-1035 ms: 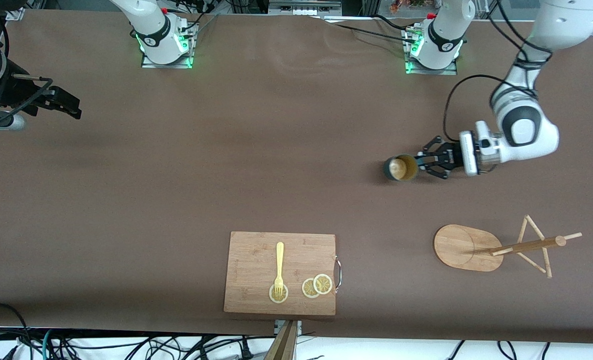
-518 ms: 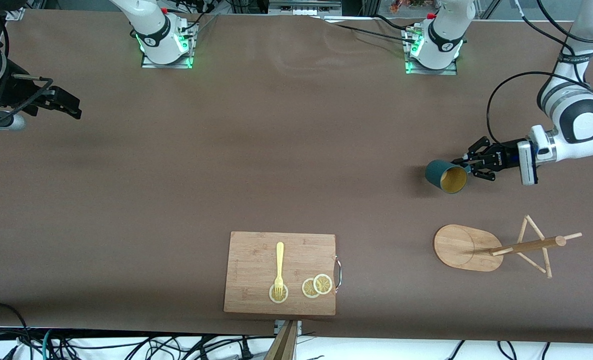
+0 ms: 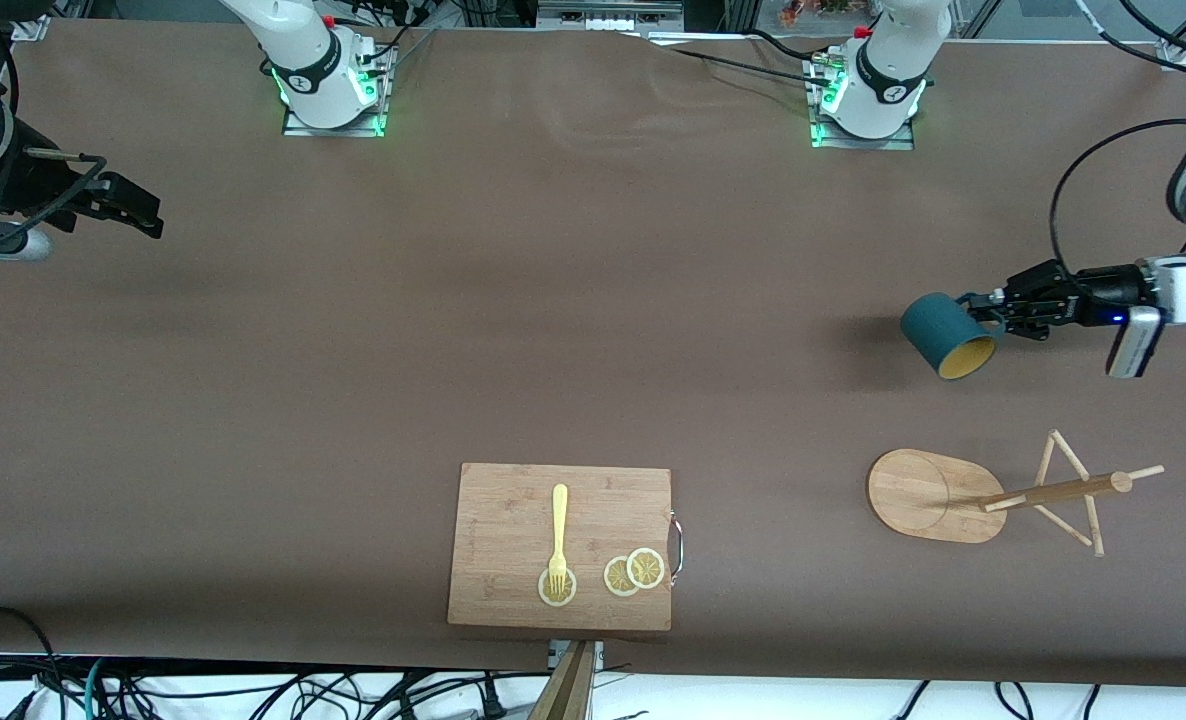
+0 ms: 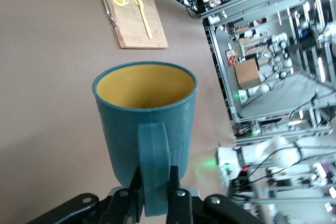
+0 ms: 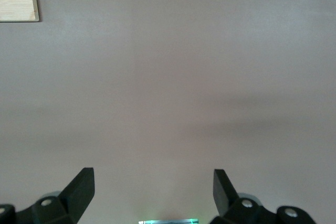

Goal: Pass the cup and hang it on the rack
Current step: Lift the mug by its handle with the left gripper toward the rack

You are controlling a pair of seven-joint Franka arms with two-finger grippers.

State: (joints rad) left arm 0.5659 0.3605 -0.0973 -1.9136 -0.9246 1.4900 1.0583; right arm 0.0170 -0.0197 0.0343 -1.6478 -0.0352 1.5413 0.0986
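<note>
Teal cup (image 3: 946,335) with yellow interior, tilted, airborne, bamboo rack (image 3: 993,494) upright on table

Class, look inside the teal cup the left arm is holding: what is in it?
The cup, held by its handle in the left end effector, shows only bare yellow inner wall near the rim. Its bottom is out of sight.

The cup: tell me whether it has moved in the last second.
Yes. The cup, held by its handle in the left gripper, has shifted toward the left arm's end of the table and now hangs tilted in the air above bare table.
</note>
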